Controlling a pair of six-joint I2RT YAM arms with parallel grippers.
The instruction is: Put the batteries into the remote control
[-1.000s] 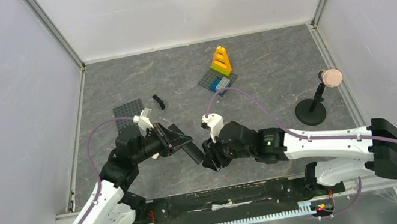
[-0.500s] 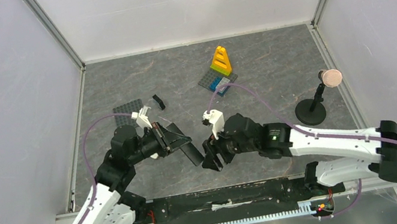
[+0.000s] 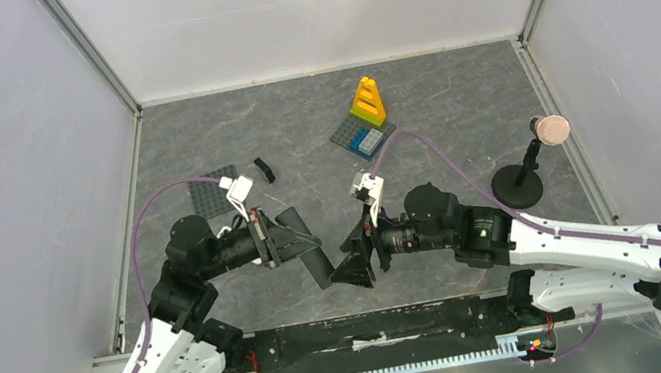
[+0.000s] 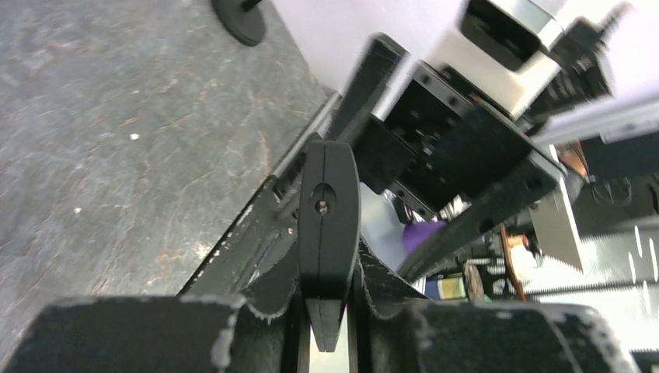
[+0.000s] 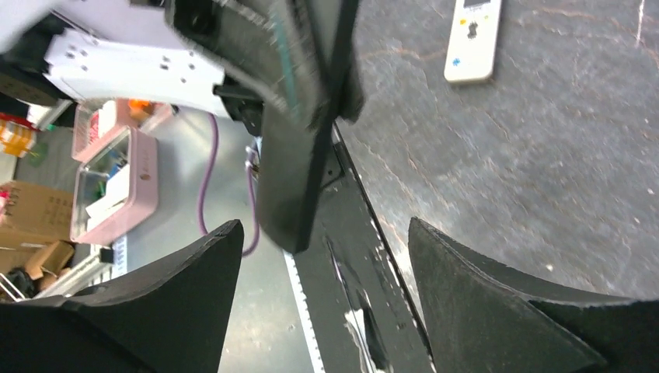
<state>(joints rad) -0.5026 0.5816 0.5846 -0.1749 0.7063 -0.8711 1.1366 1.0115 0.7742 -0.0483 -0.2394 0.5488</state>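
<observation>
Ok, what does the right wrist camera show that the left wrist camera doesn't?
Right wrist only: a pale oblong with small marks, apparently the remote control, lying flat on the grey table; a pink box beyond the table edge; and the right fingers spread wide. Left wrist only: the black stand base and the left fingers clamped on a dark flat bar. Both: that bar, blurred in the right wrist view, and the table surface.

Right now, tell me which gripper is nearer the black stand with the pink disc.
Right. The right gripper, jaws open, sits left of the stand, nearer the arm bases. The left gripper, shut on a dark bar, lies further left again.
</observation>
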